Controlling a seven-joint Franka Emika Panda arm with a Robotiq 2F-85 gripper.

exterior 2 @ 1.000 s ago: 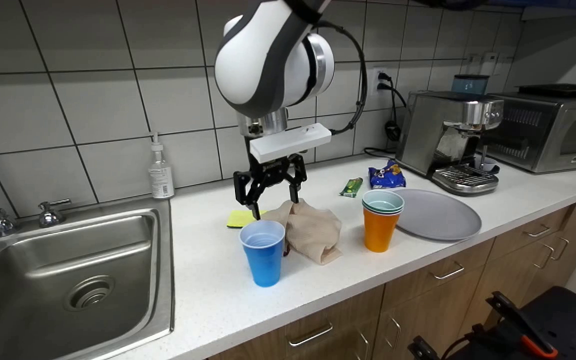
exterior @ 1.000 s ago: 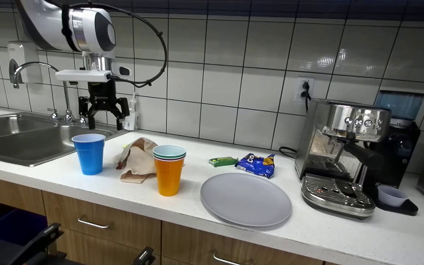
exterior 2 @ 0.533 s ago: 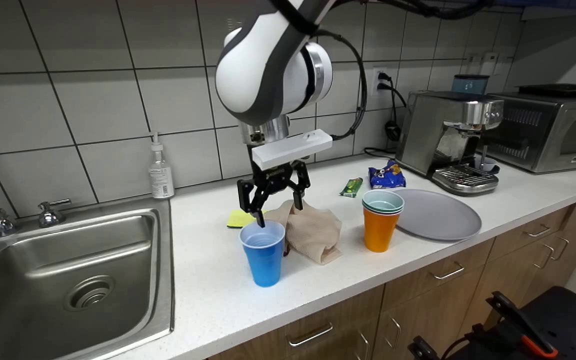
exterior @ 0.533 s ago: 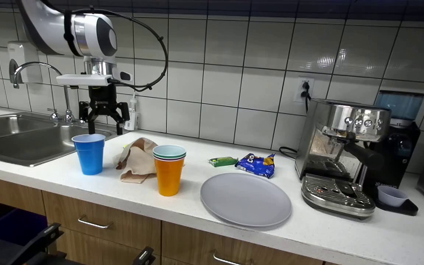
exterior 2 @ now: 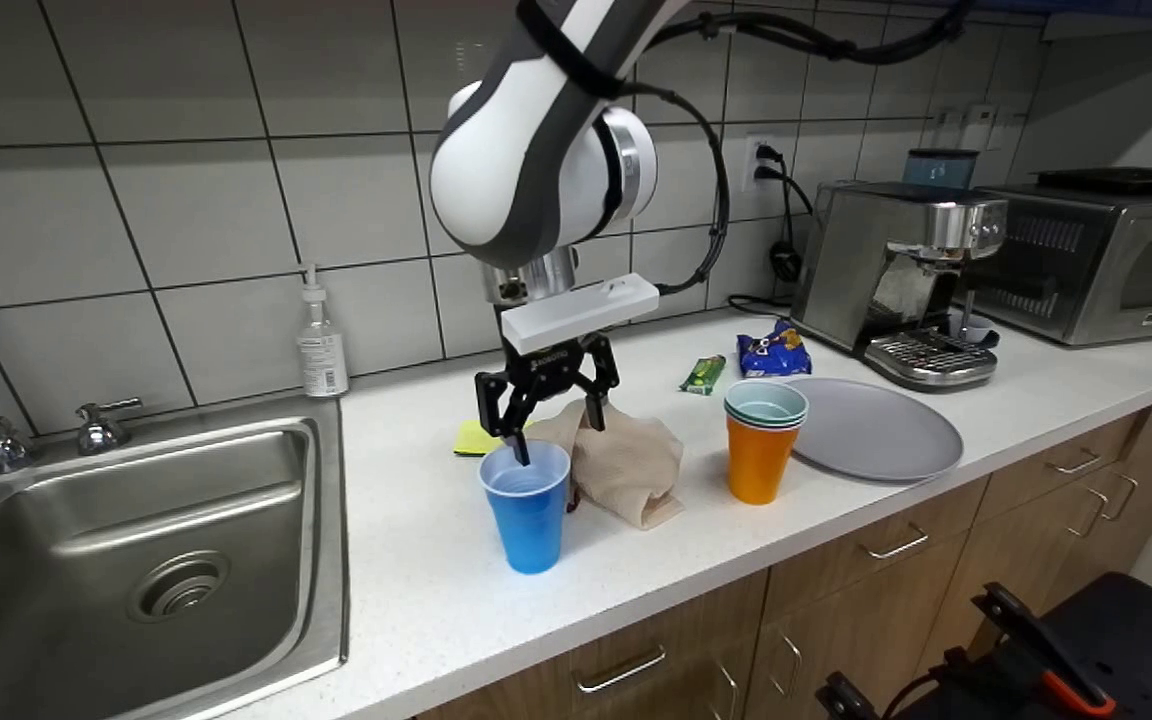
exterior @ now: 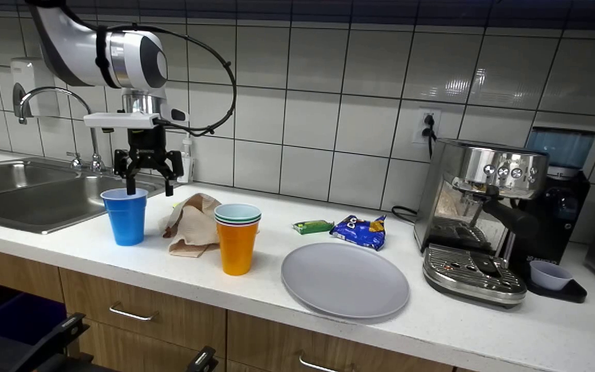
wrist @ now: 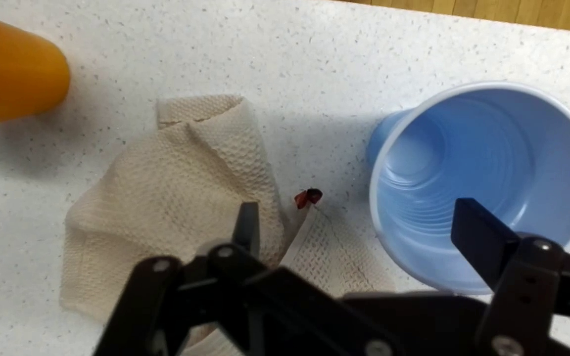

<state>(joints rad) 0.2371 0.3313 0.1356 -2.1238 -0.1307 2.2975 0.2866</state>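
Note:
My gripper stands open with nothing held, one finger over the mouth of a blue cup and the other outside it. In the wrist view the near rim of that cup lies between the fingers, and the left fingertip is above a crumpled beige cloth. Whether the finger over the cup dips below the rim, I cannot tell. The cup is upright on the counter. A small dark red object pokes out by the cloth. Orange cups with green ones nested inside stand beyond the cloth.
A grey plate, a green packet and a blue snack bag lie farther along. A coffee machine stands behind them. The sink borders the cup's side; a yellow sponge-like item and soap bottle are near the wall.
My gripper has come down steadily, so one fingertip now overlaps the blue cup's mouth in both exterior views. The jaws have stayed open, and the objects on the counter have not moved.

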